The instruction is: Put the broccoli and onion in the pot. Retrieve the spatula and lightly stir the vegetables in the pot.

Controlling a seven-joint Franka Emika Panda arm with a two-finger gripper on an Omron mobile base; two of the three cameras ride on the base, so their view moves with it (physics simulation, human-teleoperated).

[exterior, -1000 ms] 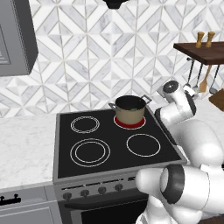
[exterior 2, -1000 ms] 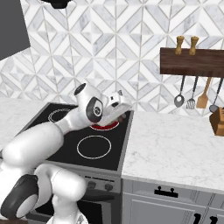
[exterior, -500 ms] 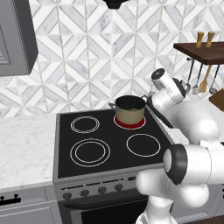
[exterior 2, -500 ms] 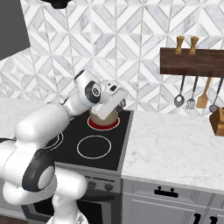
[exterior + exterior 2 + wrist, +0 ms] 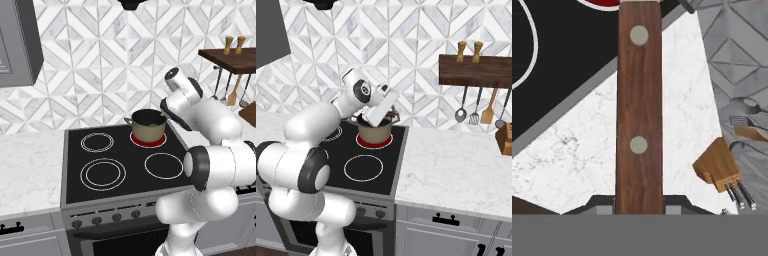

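Observation:
The spatula's dark brown handle, with two pale rivets, runs up the middle of the hand view. My gripper is shut on its lower end, and the blade is cut off at the frame's top. The tan pot stands on the glowing red back-right burner. In the right base view my hand hangs tilted just above the pot, hiding part of its mouth. The pot's inside looks dark. I cannot make out the broccoli or the onion.
The black cooktop has three unlit rings. A marble counter lies to its right, with a knife block at the far end. A wooden rack on the wall holds a ladle and other utensils.
The arm has swung from the right side in over the stove. The hand, shut on the spatula, now hangs above the pot. The pot has stayed put.

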